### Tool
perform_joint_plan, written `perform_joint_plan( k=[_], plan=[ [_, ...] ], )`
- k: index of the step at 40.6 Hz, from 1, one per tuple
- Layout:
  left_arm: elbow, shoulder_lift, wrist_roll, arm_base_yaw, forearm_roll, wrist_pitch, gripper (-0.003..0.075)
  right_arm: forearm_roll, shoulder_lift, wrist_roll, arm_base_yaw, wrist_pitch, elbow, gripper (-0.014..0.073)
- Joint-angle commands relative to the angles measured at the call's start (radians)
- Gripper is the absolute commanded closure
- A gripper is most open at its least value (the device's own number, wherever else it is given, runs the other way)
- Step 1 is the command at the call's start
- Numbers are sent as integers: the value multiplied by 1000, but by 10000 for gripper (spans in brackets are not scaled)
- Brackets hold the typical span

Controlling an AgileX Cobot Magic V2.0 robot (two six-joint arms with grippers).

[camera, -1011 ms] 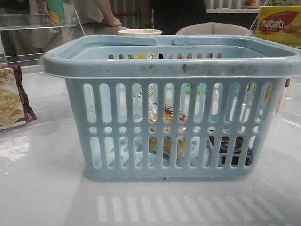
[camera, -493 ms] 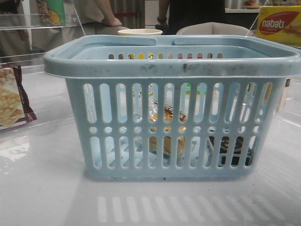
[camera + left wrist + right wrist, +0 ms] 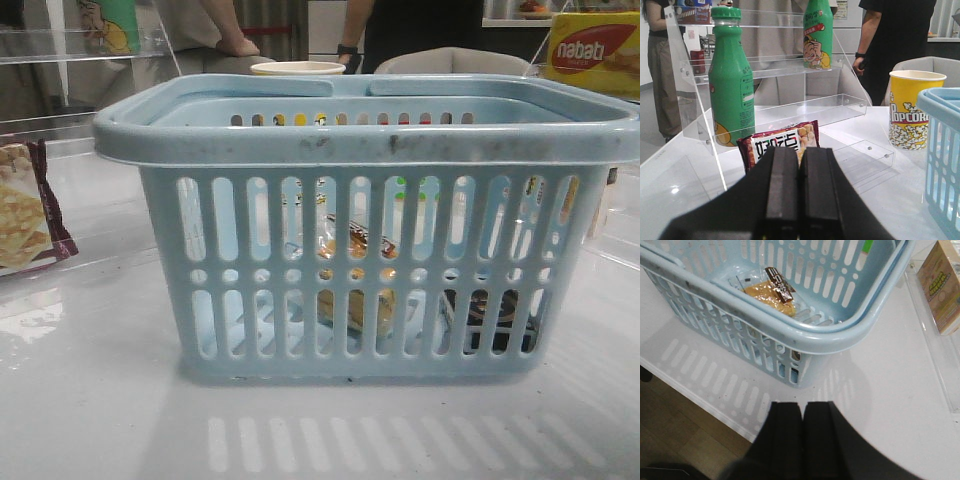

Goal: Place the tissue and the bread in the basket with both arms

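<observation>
Already both items lay inside the basket (image 3: 365,150), and both grippers were pressed together on nothing.

Seen through the slots from the front, the bread (image 3: 355,300) sat on the basket floor near the middle, and the dark tissue (image 3: 490,312) pack lay low beside it toward the right end. The right gripper (image 3: 802,440) had its 2 fingers touching along their inner faces, held clear of the basket above the white table (image 3: 880,365); the basket's near corner stood just ahead of those jaws, the bread beyond it inside. The left gripper (image 3: 800,192) was likewise closed and empty; a snack packet (image 3: 780,145) lay just ahead of its jaws, a green bottle (image 3: 730,80) behind that, and a popcorn cup (image 3: 912,115) off to the side, next to the basket's rim.
</observation>
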Motion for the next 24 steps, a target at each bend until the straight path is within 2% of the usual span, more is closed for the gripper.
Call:
perform_joint_plan(
  k=[1,14,24],
  plan=[
    [0,-18,-7,-9,-1,-89,629,-20,-27,-2,-57,-99,-3,537],
    [0,-18,-7,-9,-1,-89,629,32,-350,-2,-359,-434,327,537],
    [0,-18,-7,-9,-1,-89,629,84,-552,-2,-498,-592,569,537]
  ],
)
